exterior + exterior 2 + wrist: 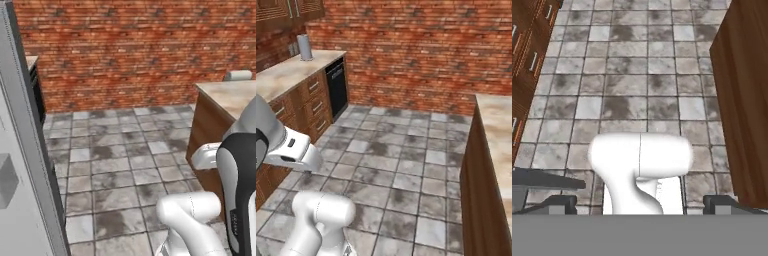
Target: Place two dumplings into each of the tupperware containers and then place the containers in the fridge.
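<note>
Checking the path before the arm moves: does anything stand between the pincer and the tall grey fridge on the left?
Nothing visible does. The fridge rises close on the left, bare floor tiles beside it; the wooden counter stands to the right.

Even, flat rendered light; soft, slightly blurry.

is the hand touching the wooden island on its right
Apart. In the hand view the open hand points down at the tiled floor, and its right fingertip shows a strip of floor before the wooden island.
</note>
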You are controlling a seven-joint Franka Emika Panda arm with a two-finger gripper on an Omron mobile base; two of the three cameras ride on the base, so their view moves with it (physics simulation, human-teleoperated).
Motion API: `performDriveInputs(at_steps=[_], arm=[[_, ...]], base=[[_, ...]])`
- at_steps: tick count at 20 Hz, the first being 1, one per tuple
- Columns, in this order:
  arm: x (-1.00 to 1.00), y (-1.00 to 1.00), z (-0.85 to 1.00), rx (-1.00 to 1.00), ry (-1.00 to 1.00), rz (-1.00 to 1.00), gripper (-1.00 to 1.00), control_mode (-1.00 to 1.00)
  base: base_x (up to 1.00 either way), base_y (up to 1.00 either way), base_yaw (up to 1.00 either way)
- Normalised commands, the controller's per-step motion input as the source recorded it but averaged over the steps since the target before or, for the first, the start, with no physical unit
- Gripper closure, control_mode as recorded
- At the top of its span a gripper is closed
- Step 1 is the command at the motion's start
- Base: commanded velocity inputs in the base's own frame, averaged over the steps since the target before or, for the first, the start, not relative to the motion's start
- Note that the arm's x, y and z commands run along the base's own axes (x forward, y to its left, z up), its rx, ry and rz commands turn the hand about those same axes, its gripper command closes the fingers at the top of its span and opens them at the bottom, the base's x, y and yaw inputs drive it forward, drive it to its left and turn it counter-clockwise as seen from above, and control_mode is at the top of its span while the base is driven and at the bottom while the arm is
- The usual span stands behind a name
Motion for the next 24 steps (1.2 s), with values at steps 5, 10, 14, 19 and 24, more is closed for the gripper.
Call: performDriveInputs(at_steps=[5,10,14,19,24], arm=[[0.00,0.00,0.00,0.00,0.00,0.00,-1.00,1.00],[0.00,0.00,0.00,0.00,0.00,0.00,-1.00,1.00],[0.00,0.00,0.00,0.00,0.00,0.00,-1.00,1.00],[0.00,0.00,0.00,0.00,0.00,0.00,-1.00,1.00],[0.00,0.00,0.00,0.00,0.00,0.00,-1.00,1.00]], base=[[1.00,0.29,-0.41],[1.00,0.62,-0.17],[1.00,0.56,-0.15],[1.00,0.45,-0.15],[1.00,0.50,-0.15]])
